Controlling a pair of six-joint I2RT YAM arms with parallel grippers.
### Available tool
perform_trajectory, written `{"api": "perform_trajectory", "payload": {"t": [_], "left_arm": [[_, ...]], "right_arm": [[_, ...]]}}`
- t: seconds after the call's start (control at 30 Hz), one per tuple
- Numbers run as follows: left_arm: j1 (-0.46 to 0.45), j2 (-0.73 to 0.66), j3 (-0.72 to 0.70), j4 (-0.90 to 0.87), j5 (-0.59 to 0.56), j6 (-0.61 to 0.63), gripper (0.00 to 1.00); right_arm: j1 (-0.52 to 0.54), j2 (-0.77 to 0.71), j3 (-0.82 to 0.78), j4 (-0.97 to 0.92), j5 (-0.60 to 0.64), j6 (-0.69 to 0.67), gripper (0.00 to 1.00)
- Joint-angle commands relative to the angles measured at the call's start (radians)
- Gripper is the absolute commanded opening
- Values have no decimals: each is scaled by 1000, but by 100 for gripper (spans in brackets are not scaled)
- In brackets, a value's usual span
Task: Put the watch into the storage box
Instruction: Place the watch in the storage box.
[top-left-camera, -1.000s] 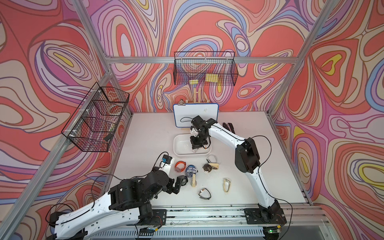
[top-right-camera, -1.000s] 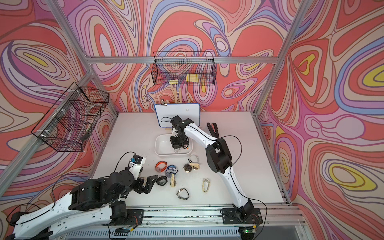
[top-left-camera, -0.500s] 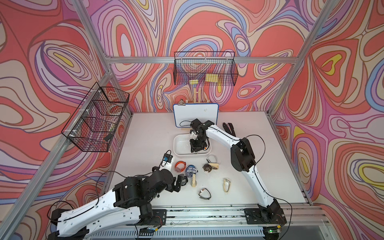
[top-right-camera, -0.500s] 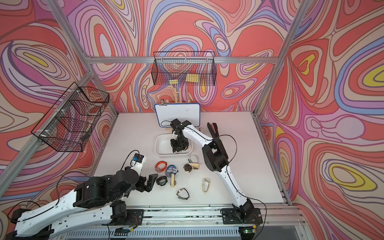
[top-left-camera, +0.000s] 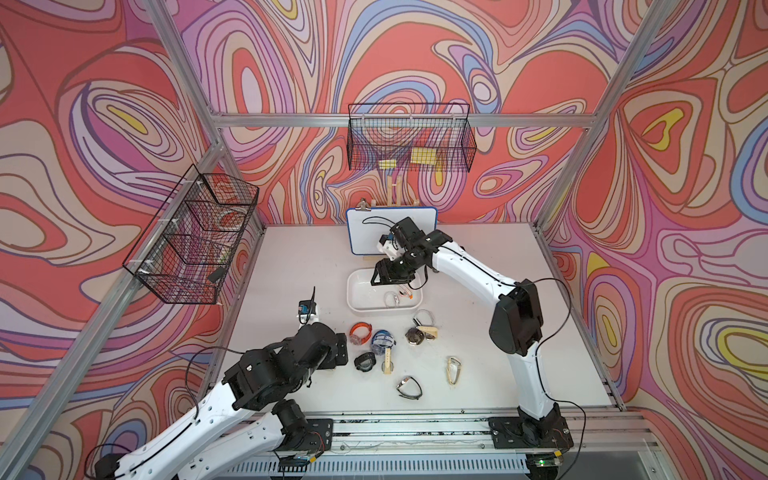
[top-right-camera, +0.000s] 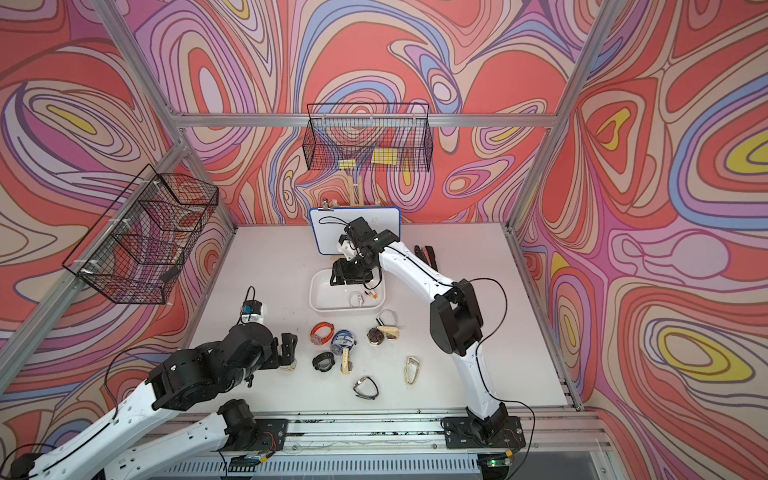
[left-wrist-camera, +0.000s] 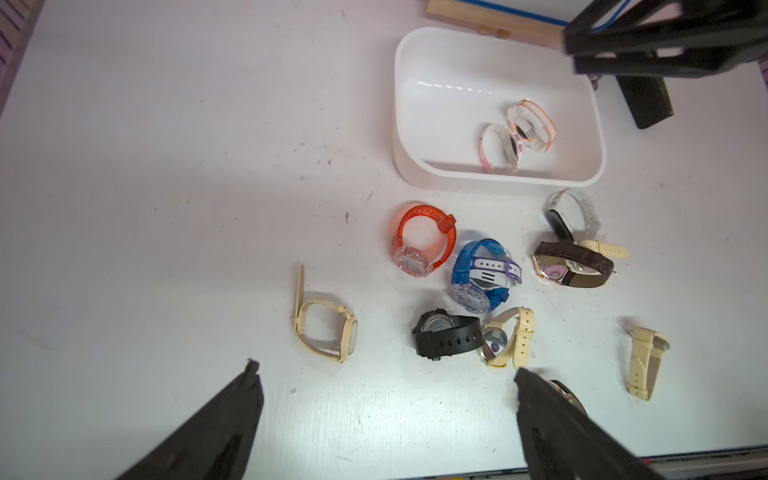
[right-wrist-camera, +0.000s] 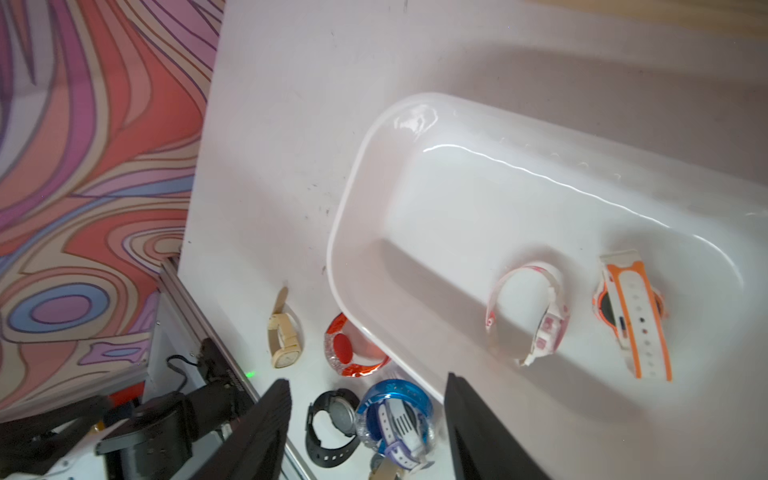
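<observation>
The right gripper (right-wrist-camera: 366, 379) is seen parted and empty above the storage box (right-wrist-camera: 436, 208). The orange-striped watch (right-wrist-camera: 636, 316) lies inside, just beside a pink watch (right-wrist-camera: 536, 316), with floor left open toward the opposite short wall. The left gripper (left-wrist-camera: 385, 368) is spread wide, empty, above the table (left-wrist-camera: 124, 166).

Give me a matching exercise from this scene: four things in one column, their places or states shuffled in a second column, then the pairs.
Column one
1. pink watch
2. brown-strap watch
3. left gripper
4. whiteboard

Column two
a. upright behind the box
b. open, holding nothing
c. inside the box
d. lying on the table among other watches

Pairs: 1-c, 2-d, 3-b, 4-a
</observation>
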Motion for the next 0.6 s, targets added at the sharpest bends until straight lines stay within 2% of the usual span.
{"api": "perform_trajectory", "payload": {"t": [0.0, 0.17, 0.3, 0.37, 0.57], "left_arm": [[90, 88, -23, -34, 207, -27, 97], [110, 186, -57, -19, 248, -47, 90], [139, 239, -103, 38, 267, -42, 76], [144, 264, -114, 47, 254, -34, 69], [150, 324, -141, 97, 237, -9, 58]], "right_arm": [[-23, -120, -110, 57, 6, 28, 70], [-26, -281, -275, 65, 33, 41, 75], [-26, -381, -394, 91, 32, 66, 76], [-27, -414, -443, 106, 28, 74, 76], [-27, -453, -522, 121, 24, 83, 76]]}}
